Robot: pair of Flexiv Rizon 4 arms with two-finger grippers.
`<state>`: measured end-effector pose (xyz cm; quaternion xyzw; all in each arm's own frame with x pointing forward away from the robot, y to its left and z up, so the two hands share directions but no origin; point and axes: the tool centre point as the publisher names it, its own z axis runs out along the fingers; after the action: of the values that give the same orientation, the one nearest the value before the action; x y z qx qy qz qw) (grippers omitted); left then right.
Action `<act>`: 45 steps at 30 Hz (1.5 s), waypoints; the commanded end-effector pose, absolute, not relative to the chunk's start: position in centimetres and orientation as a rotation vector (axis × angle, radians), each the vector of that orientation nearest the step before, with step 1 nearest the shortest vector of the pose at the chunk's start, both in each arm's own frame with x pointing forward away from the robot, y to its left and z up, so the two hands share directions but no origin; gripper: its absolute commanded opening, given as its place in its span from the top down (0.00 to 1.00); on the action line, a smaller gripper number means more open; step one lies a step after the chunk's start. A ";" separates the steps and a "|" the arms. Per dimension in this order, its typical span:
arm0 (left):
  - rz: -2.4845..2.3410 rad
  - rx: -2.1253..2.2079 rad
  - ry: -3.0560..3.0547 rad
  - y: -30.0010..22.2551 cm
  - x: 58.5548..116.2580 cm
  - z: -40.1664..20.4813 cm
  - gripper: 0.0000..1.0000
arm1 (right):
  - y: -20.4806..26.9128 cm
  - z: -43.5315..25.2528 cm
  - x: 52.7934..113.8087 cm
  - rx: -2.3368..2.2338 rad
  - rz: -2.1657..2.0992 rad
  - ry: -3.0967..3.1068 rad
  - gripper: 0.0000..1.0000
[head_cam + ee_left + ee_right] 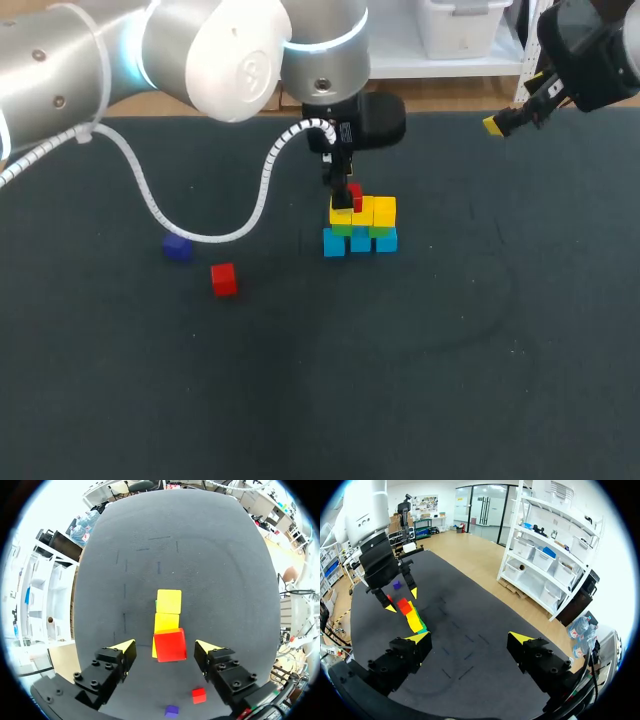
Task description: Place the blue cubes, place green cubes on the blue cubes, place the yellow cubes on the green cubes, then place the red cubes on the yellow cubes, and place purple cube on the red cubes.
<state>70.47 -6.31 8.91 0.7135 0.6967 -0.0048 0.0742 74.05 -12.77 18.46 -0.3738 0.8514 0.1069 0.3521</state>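
Observation:
A small wall of cubes stands mid-table: blue cubes [360, 241] at the bottom, green cubes [345, 229] on them, yellow cubes [378, 211] on top. One red cube [354, 193] rests across the leftmost and middle yellow cubes. My left gripper [342, 190] hangs straight over it. In the left wrist view the red cube [170, 645] sits between the open fingers of that gripper [165, 644], with a gap on each side. A second red cube [223, 279] and the purple cube [177, 246] lie loose to the left. My right gripper [497, 124] is open and empty at the far right.
The left arm's white cable [150, 200] loops down over the table between the stack and the loose cubes. The dark table mat [420, 380] spreads in front of and to the right of the stack.

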 end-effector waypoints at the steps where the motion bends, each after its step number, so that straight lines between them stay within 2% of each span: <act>1: -0.015 2.136 2.088 -6.3 70.4 8.8 0.24 | -12.8 18.5 74.0 -0.966 0.274 2.203 0.00; 8: -0.013 2.132 2.082 -6.3 70.4 8.8 0.31 | -12.8 18.5 74.0 -0.966 0.274 2.203 0.00; 13: -0.005 2.133 2.082 -6.4 70.5 8.9 0.42 | -12.8 18.5 74.0 -0.966 0.274 2.203 0.00; 22: 0.012 2.130 2.079 -6.5 70.6 8.8 0.50 | -12.8 18.5 74.0 -0.966 0.274 2.203 0.00; 40: 0.016 2.103 2.079 -6.4 70.7 9.0 0.51 | -12.8 18.5 74.0 -0.966 0.274 2.203 0.00; 45: 0.019 2.101 2.080 -6.4 70.7 8.9 0.47 | -12.8 18.5 74.0 -0.966 0.274 2.203 0.00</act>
<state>70.91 -6.54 8.99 0.7076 0.7008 0.0060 0.0898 74.05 -12.77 18.46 -0.3738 0.8514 0.1069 0.3521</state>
